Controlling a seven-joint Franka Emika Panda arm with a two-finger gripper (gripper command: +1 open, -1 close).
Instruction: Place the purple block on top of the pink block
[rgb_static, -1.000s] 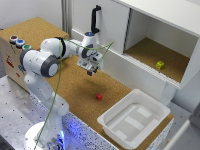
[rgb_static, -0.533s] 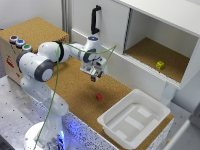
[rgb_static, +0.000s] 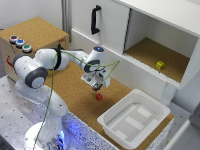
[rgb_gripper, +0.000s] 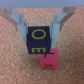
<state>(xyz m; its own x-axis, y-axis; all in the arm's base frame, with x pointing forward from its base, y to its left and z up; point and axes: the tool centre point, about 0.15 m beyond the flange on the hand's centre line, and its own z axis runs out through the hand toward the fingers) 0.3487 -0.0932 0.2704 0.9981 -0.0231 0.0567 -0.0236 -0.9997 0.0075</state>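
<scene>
The purple block (rgb_gripper: 38, 41), with yellow letters on it, sits between the two fingers of the claw (rgb_gripper: 39, 35), which is clamped on its sides. The pink block (rgb_gripper: 49, 60) lies on the cork desk (rgb_static: 75, 92) just beside and below it. In the exterior view the claw (rgb_static: 97, 86) hangs just above the pink block (rgb_static: 99, 97), left of a white tray (rgb_static: 131, 122).

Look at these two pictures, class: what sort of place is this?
Probably a robotics lab test bench: a cork-topped table, a white cabinet with an open compartment, a white bin, and a box with coloured buttons.
</scene>
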